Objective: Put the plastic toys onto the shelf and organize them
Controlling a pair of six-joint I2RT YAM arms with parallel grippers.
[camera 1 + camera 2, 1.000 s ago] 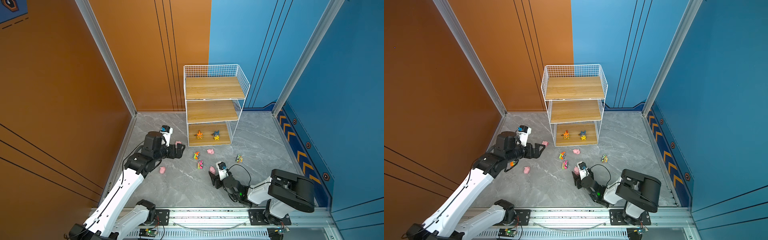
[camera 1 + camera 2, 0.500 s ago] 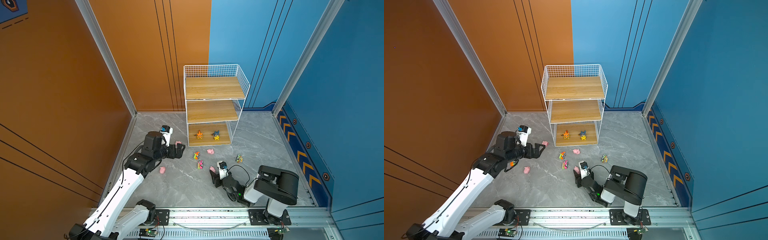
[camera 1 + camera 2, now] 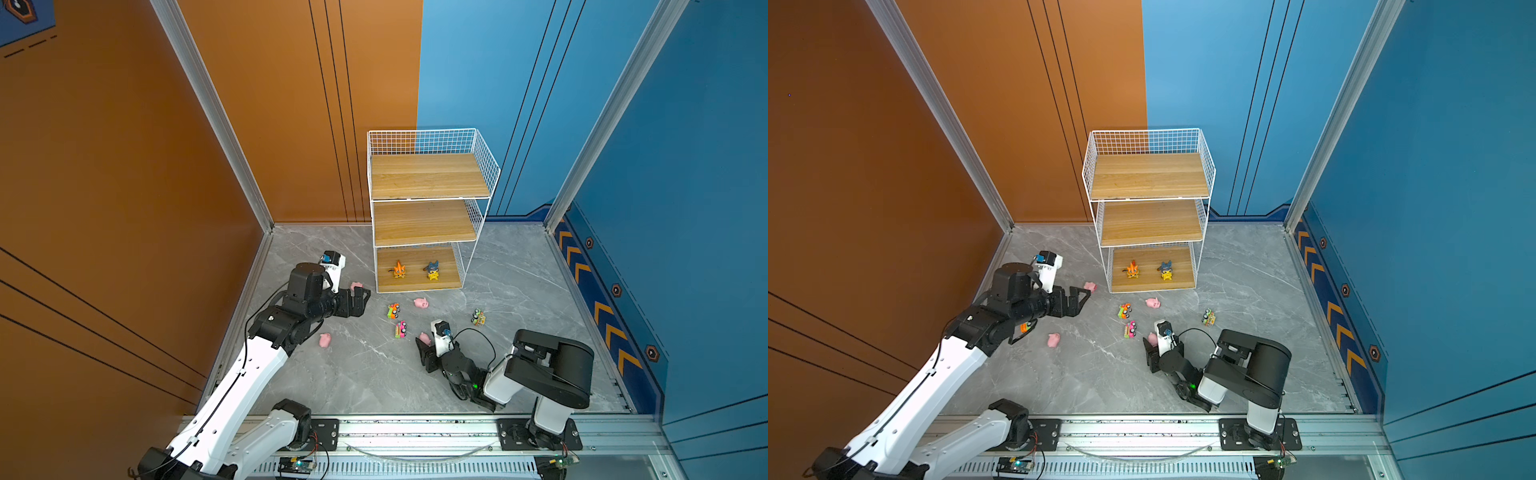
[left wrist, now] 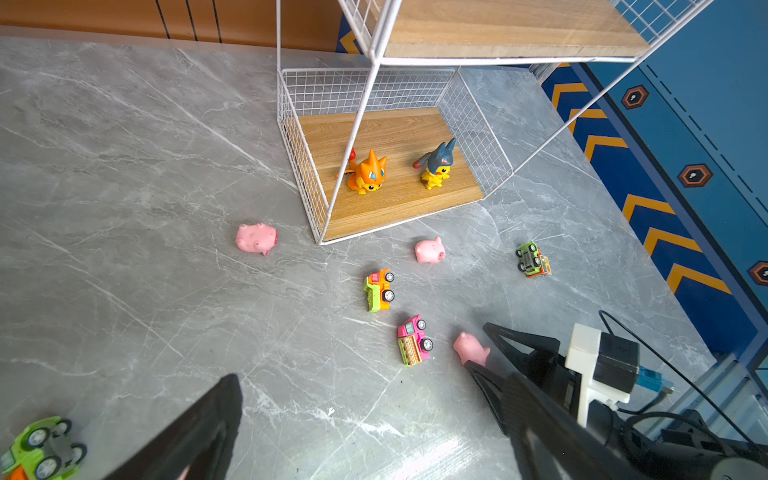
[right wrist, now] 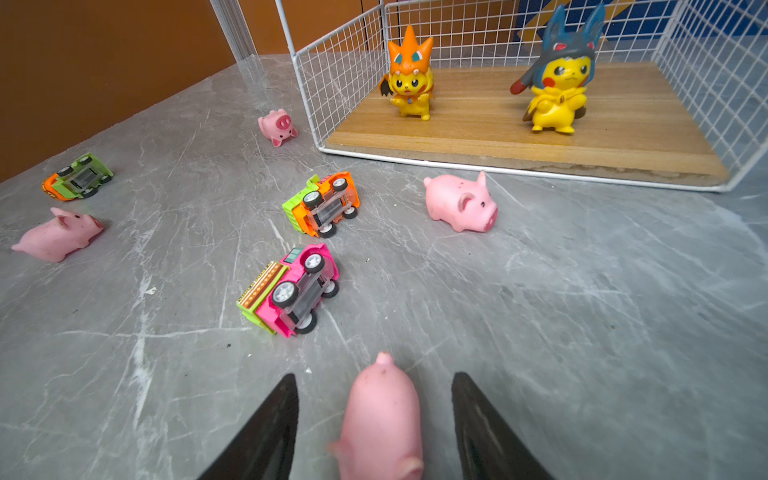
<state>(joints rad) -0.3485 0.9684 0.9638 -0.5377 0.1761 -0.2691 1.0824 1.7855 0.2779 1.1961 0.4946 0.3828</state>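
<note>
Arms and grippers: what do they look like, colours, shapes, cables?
The left arm and right arm have white shells and black joints. The left gripper and right gripper are black, with tapered pointed fingers. Each wrist bears a white camera block with a blue plug; black cables loop alongside.

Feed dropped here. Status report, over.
Left gripper open, empty. Right gripper jaws open, straddling a pig. No pigs or cars on shelf yet. Pink car nearby, clear.
</note>
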